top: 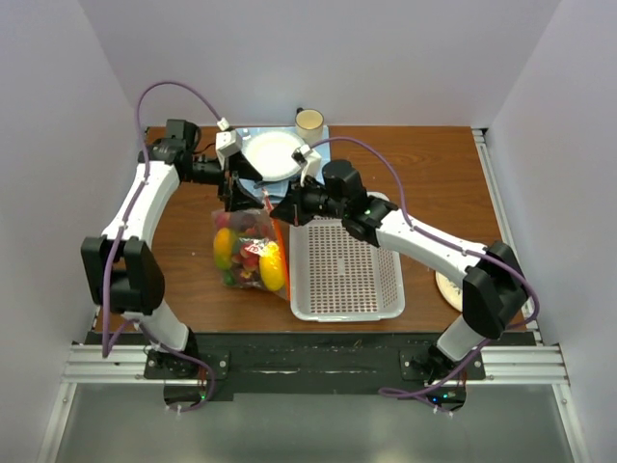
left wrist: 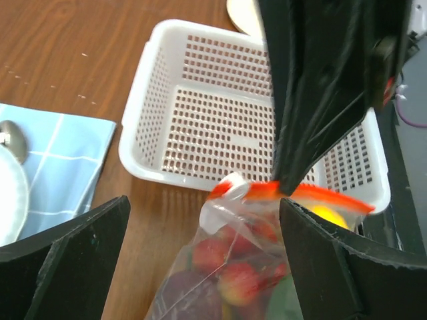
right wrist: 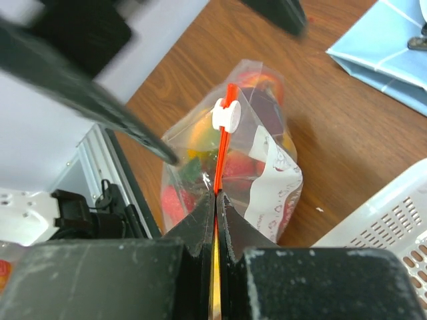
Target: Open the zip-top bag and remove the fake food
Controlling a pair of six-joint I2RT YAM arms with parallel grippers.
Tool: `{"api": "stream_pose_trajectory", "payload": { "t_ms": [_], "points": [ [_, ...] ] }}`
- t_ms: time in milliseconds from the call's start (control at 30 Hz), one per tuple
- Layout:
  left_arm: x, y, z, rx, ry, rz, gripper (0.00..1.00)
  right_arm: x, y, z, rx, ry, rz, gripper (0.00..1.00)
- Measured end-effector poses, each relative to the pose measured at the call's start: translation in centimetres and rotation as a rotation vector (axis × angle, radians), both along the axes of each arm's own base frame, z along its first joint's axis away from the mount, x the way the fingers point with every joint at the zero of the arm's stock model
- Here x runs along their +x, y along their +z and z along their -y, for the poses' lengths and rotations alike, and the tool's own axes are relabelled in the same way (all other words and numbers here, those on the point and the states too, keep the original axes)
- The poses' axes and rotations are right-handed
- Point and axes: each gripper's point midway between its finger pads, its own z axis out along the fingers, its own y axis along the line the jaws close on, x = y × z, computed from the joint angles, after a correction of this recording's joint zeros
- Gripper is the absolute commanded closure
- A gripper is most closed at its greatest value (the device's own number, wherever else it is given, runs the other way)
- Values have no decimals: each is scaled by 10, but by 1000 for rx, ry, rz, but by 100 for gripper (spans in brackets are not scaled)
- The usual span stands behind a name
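The zip-top bag (top: pixel 246 236) lies on the wooden table just left of the white basket, its orange-red zip strip (right wrist: pixel 222 150) held up. The fake food (top: pixel 273 265) is inside it: yellow, red, maroon and green pieces, also seen in the left wrist view (left wrist: pixel 233 280) and the right wrist view (right wrist: pixel 193 143). My right gripper (right wrist: pixel 217 200) is shut on the zip strip, a little below the white slider (right wrist: pixel 225 115). My left gripper (left wrist: pixel 203 267) is open wide, one jaw on each side of the bag's top (left wrist: pixel 230 220), near the slider (left wrist: pixel 230 190).
The white basket (top: pixel 347 275) stands right of the bag. Behind are a white plate (top: pixel 273 154) on a blue cloth (left wrist: pixel 60 167) with a spoon (left wrist: pixel 12 137), and a tan cup (top: pixel 309 122). A pale disc (top: pixel 448 286) lies at the right under my right arm.
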Motion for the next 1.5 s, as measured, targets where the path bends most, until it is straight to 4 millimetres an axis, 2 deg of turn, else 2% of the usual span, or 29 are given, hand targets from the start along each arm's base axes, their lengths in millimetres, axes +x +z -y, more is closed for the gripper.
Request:
{"api": "stream_pose_trajectory", "payload": {
  "t_ms": [167, 267, 333, 367, 433, 567, 800, 833, 933, 967, 1033, 1067, 1100, 1300, 1500],
  "points": [
    [-2, -21, -1, -29, -76, -68, 0, -5, 20, 4, 5, 12, 22, 100],
    [-10, -19, -4, -44, -91, -62, 2, -7, 27, 3, 5, 20, 30, 100],
    [-15, -14, -4, -55, -100, -46, 6, -7, 29, 2, 3, 23, 31, 100],
    [-17, -13, -4, -60, -103, -44, 13, -7, 29, 2, 3, 23, 31, 100],
    [-18, -9, -3, -66, -108, -39, 16, -8, 30, 2, 2, 24, 29, 100],
    [-18, 2, -1, -94, -113, -22, 2, -9, 32, 1, 7, 31, 28, 100],
    [-18, 9, 1, -120, -120, -12, 1, -11, 35, -11, 18, 62, 27, 100],
    [-18, 9, 1, -119, -122, -6, 3, -11, 35, -12, 18, 64, 26, 100],
    [-18, 6, 1, -119, -123, -7, 23, -12, 35, -14, 19, 67, 25, 100],
    [-19, 5, 1, -120, -123, -12, 37, -12, 36, -14, 20, 68, 26, 100],
    [-21, 2, 1, -120, -122, -32, 52, -11, 35, -13, 14, 62, 29, 100],
    [-22, 1, 1, -118, -122, -40, 65, -10, 34, -13, 10, 56, 30, 100],
    [-22, 0, 1, -114, -121, -47, 71, -9, 33, -12, 6, 49, 32, 100],
    [-20, -5, -8, -65, -96, -48, 94, -2, 29, -7, -23, 14, 54, 100],
    [-21, 3, -22, -47, -52, -36, 100, 4, 33, -8, -13, -10, 81, 100]
  ]
}}
